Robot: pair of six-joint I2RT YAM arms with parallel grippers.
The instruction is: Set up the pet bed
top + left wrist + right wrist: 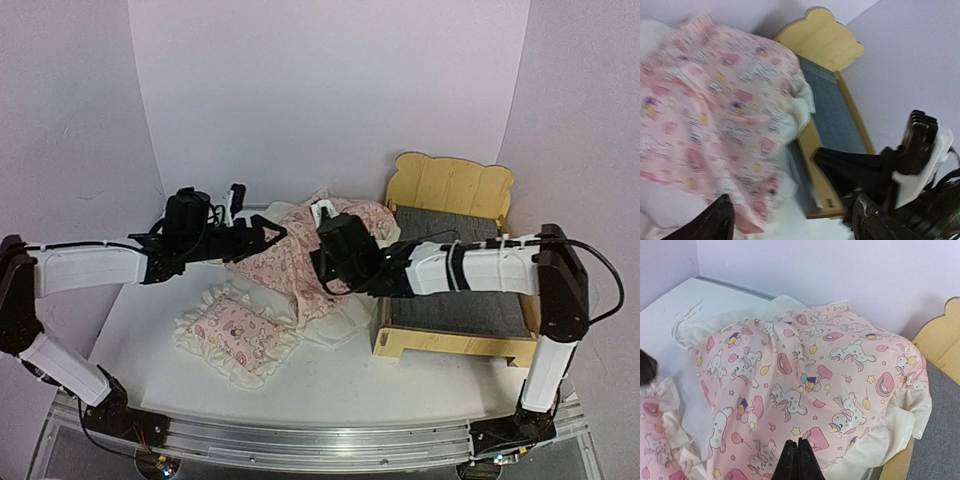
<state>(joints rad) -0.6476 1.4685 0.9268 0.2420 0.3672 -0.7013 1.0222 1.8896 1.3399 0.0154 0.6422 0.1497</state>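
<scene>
The pet bed (455, 345) stands at the right, a light wooden frame with a wavy headboard (822, 40) and a bare grey mattress pad (450, 225). The pink patterned blanket (290, 262) lies heaped left of it, one corner over the bed's left rail (807, 135). My right gripper (798, 460) is shut just over the blanket (805, 380), and no cloth shows between its fingertips. From the left, my left gripper (795, 225) stands open at the blanket's edge (715, 110), holding nothing.
A small pink ruffled pillow (238, 333) lies on the white table in front of the blanket, near the left arm. Lilac walls close in the back and both sides. The right gripper (324, 218) and left gripper (258, 222) hang close together over the heap.
</scene>
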